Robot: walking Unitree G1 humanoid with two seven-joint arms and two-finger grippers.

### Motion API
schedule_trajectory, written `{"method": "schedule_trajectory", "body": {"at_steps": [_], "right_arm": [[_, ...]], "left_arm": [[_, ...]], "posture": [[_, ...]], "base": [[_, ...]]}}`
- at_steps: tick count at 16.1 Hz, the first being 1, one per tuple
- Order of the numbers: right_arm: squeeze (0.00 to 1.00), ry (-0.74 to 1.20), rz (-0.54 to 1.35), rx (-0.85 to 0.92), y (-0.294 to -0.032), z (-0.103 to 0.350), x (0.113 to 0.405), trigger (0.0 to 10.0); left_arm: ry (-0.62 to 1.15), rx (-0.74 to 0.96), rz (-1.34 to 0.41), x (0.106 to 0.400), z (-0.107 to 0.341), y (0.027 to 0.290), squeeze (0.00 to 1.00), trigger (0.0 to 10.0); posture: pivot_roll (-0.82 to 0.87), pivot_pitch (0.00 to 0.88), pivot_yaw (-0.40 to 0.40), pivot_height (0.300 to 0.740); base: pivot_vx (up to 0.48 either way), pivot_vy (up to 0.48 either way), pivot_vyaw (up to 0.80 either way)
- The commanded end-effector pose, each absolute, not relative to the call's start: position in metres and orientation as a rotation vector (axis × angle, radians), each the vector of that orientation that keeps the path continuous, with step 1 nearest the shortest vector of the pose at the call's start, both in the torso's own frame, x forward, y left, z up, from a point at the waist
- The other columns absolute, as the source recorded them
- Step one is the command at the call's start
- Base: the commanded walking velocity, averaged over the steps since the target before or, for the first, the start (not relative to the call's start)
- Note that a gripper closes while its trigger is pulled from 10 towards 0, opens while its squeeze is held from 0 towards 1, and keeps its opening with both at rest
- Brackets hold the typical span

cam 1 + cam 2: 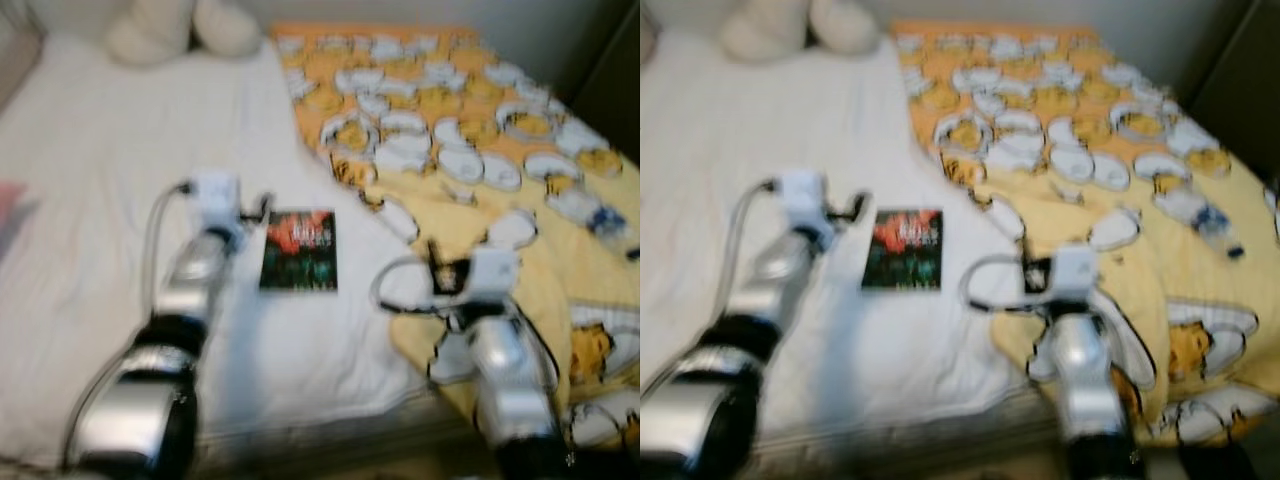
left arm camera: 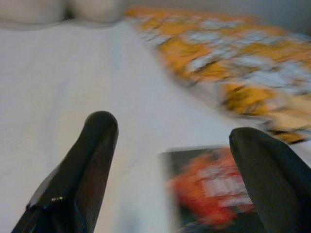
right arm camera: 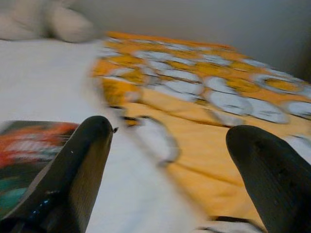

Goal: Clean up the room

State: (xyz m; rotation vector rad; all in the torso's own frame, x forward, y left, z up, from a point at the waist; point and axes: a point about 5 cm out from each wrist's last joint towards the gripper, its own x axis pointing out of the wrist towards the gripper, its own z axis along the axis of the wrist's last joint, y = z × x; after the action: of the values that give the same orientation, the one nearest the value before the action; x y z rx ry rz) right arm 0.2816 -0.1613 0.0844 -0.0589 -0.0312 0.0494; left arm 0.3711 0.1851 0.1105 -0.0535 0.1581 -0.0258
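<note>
Two silver arms reach forward from the bottom of the head views over the near edge of a bed [image 1: 90,200], both blurred. The left pincer [image 2: 170,141] hovers above the white sheet with its two black fingers [image 2: 92,155] spread wide apart and nothing between them. Just beside it on its right lies a book [image 1: 298,250] with a dark cover printed in red and green, flat on the sheet near the middle of the bed. In the left wrist view the book sits partly in the gap ahead of the fingers.

The right pincer [image 3: 167,160] hangs over the edge of a yellow blanket [image 1: 470,100] patterned with white and orange cartoon shapes, which covers the right side of the bed. Its fingers [image 3: 82,160] are also spread wide and carry nothing; the book lies off to their left.

At the head of the bed, against the wall, rests a cream plush toy [image 1: 180,25]. A small blue and white object [image 1: 1215,225], too blurred to name, lies on the blanket near the right edge.
</note>
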Motion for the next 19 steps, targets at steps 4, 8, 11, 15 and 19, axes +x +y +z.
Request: {"method": "schedule_trajectory", "body": {"at_steps": [4,8,11,15,19], "right_arm": [[0.0,0.043,0.025,-0.093,-0.185,0.081,0.243,10.0],[0.0,0.075,-0.005,-0.14,-0.201,0.099,0.199,10.0],[0.0,0.131,0.0,-0.153,-0.201,0.1,0.178,10.0],[0.0,0.173,-0.013,-0.158,-0.203,0.101,0.167,10.0],[0.0,0.205,-0.014,-0.161,-0.202,0.103,0.16,10.0]], "left_arm": [[0.243,-0.17,0.002,0.372,0.097,0.178,0.0,10.0],[0.22,-0.216,-0.081,0.374,0.098,0.159,0.0,10.0],[0.252,-0.133,-0.012,0.371,0.091,0.167,0.0,10.0],[0.246,-0.072,0.049,0.37,0.091,0.178,0.0,10.0],[0.261,-0.208,0.025,0.366,0.083,0.172,0.0,10.0]], "posture": [[-0.21,0.15,-0.04,0.74],[-0.34,0.256,-0.045,0.74],[-0.36,0.292,-0.047,0.74],[-0.37,0.304,-0.049,0.74],[-0.38,0.313,-0.053,0.74]], "base": [[0.0,0.0,0.0],[0.0,0.0,0.0],[0.0,0.0,0.0],[0.0,0.0,0.0],[0.0,0.0,0.0]]}}
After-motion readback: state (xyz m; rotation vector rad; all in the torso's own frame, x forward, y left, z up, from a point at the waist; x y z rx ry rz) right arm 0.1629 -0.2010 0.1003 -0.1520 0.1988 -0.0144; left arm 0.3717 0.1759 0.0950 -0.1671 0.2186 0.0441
